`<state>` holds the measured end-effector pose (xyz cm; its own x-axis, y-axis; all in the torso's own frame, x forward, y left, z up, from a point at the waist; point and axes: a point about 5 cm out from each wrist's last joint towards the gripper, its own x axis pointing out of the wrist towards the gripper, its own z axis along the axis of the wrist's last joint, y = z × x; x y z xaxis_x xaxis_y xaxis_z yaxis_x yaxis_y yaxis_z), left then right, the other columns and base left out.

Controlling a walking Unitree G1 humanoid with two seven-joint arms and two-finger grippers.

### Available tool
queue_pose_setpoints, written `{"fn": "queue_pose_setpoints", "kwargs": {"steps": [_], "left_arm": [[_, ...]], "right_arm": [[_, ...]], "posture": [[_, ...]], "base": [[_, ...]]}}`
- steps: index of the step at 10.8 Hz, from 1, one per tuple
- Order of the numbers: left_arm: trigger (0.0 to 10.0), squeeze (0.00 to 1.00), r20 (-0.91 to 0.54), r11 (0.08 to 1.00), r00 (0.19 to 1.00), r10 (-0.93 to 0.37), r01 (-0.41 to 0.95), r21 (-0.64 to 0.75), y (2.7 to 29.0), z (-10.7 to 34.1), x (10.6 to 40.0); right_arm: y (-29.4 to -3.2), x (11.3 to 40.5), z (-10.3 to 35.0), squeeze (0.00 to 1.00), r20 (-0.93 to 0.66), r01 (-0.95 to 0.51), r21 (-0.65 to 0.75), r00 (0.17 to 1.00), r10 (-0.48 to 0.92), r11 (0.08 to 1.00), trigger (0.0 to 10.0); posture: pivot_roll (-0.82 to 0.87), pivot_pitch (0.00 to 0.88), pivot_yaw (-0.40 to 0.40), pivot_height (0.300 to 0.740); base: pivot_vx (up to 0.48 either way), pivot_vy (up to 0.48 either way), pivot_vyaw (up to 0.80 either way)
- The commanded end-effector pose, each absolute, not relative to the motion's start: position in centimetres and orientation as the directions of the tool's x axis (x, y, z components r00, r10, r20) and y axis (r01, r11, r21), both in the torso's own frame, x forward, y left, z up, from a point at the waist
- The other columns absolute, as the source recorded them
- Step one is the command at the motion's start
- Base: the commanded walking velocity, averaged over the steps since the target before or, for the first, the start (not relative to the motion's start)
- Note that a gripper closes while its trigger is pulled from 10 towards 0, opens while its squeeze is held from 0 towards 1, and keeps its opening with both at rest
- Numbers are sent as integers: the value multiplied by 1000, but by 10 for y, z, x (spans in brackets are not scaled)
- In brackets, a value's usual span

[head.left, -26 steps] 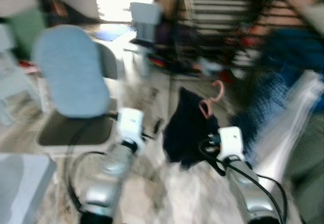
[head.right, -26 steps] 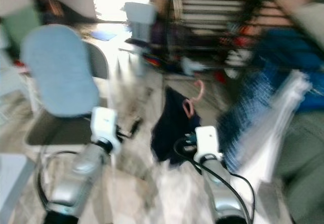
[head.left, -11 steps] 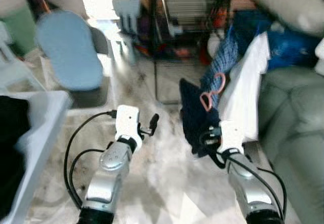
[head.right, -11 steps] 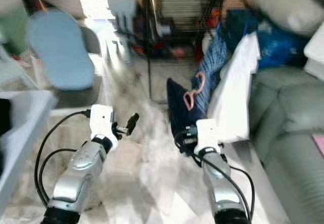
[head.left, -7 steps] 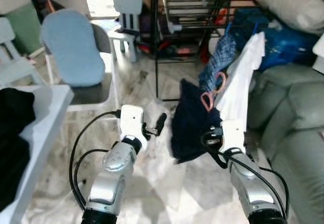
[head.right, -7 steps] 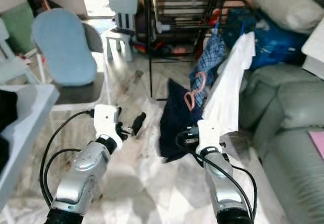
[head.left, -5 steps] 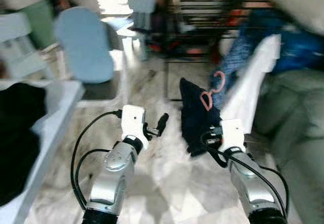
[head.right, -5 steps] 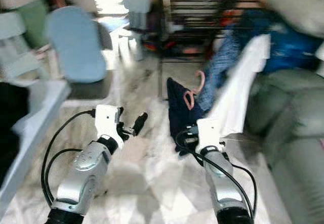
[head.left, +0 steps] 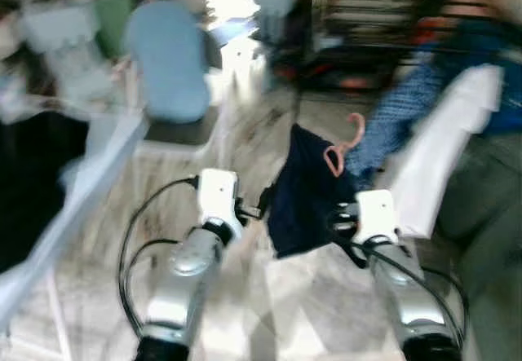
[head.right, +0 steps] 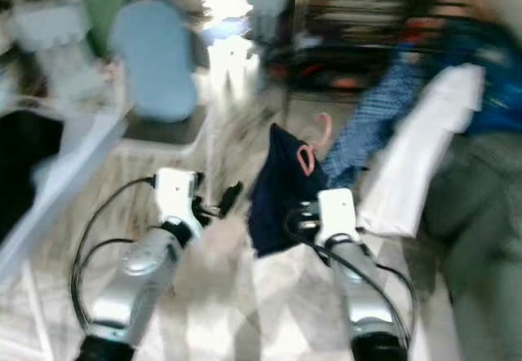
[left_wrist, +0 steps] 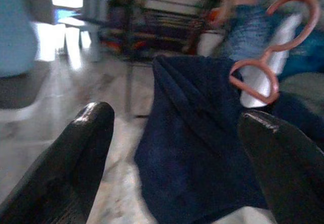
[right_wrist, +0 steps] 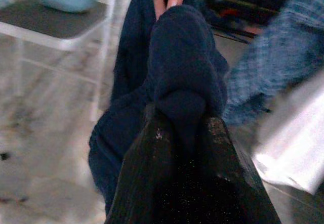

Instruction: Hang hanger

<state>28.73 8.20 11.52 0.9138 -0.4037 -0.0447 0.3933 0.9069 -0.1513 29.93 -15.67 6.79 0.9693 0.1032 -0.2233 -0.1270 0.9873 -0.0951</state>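
While the head views are blurred, the right gripper [right_wrist: 185, 128] is clamped on a dark navy garment [head.left: 306, 194] draped on a pink hanger [head.left: 342, 151], held above the floor. The left gripper [left_wrist: 177, 148] hovers beside it, fingers wide. A drying rack [head.right: 367, 11], blue chair [head.left: 170, 59] and white cloth [head.left: 444, 153] stand nearby.

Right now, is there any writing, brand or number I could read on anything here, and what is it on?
None can be read.
The navy garment on the pink hanger, pinched by the right pincer, shows no print.
Everything behind is too blurred to tell.
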Motion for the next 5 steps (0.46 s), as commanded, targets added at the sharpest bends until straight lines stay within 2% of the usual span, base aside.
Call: {"fn": "queue_pose_setpoints", "kwargs": {"steps": [1, 5], "left_arm": [[10000, 0, -27, 900, 909, -416, 407, -154, 77, 120, 288], [10000, 0, -28, 897, 906, -423, 414, -156, 76, 119, 288]], "right_arm": [[-158, 304, 79, 0, -179, -125, -101, 978, 105, 987, 10000], [-157, 305, 78, 0, -184, -136, -104, 976, 115, 985, 10000]], "posture": [[-105, 0, -15, 740], [-107, 0, -16, 740]], "base": [[0, -274, 0], [0, -274, 0]]}}
